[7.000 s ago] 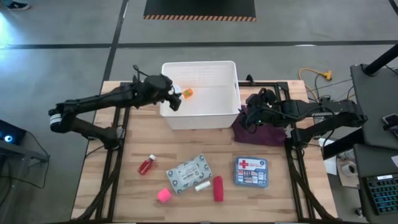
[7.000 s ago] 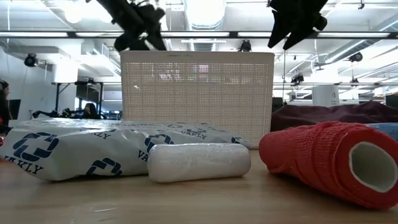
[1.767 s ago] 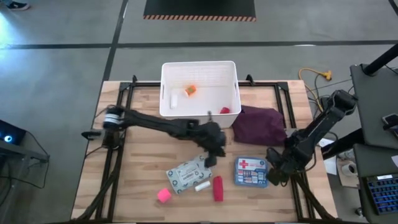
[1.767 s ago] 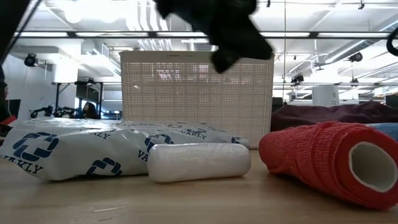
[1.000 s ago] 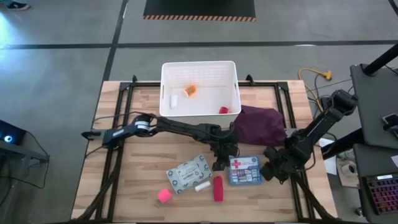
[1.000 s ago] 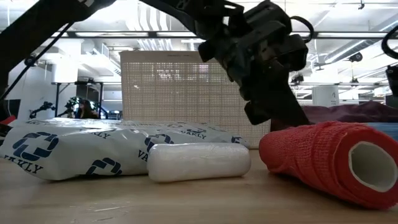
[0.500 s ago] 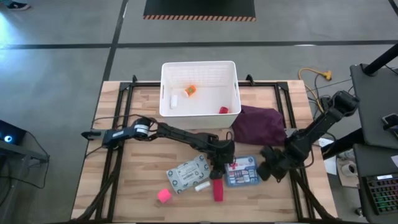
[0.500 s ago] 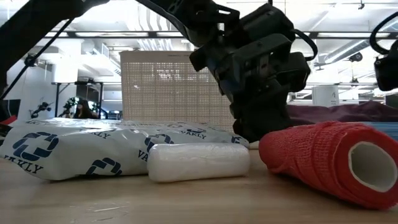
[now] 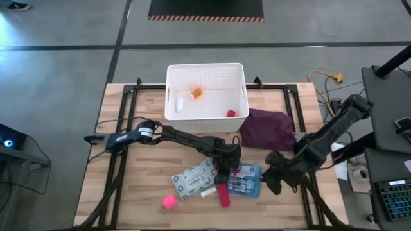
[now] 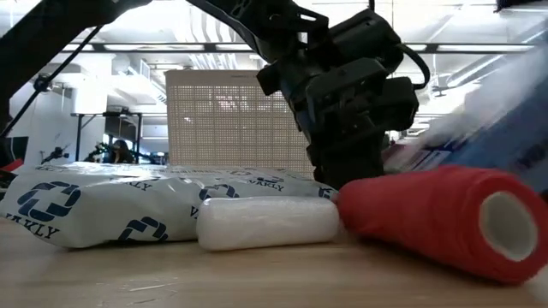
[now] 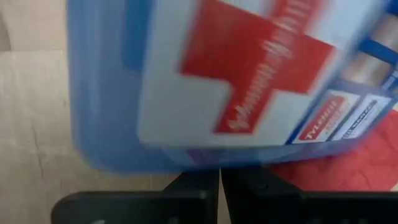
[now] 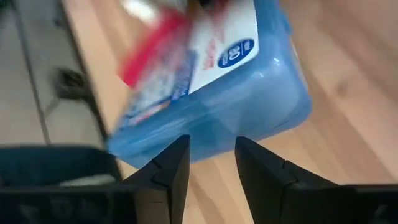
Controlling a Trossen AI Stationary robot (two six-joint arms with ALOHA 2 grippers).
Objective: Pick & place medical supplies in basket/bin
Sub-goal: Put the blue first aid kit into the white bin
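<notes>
The blue first-aid box (image 9: pixel 245 180) with its red cross is tilted near the table's front, its right end raised off the table. My left gripper (image 9: pixel 225 171) is shut at the box's left end. At the box's right end is my open right gripper (image 9: pixel 268 182). Left of the box, a grey-green packet (image 9: pixel 194 177), a white roll (image 9: pixel 207 191) and a pink cube (image 9: pixel 169 201) rest on the wood. The white bin (image 9: pixel 207 119) at the back holds a few small items. My left gripper has its shut fingertips (image 11: pixel 219 175) against the box's blue side wall (image 11: pixel 186 158) at its left end, slanting down from the table's far left. My right gripper sets its open fingertips (image 12: pixel 180 149) against the box's right end wall (image 12: pixel 211 127), coming from the table's right. The box is between the fingers only at their tips.
A maroon cloth (image 9: pixel 268 128) lies right of the bin. Black frame rails (image 9: pixel 119 167) run along the table's left and right sides. In the low view the red roll (image 10: pixel 428 218) and white roll (image 10: pixel 267 224) lie close in front of the packet (image 10: pixel 128 210).
My right gripper has moved toward the near edge, to the box's right end. The box has slid left and turned, and its right end has risen off the table. The roll has shifted slightly left. My left gripper has come down toward the near edge, to the box's left end.
</notes>
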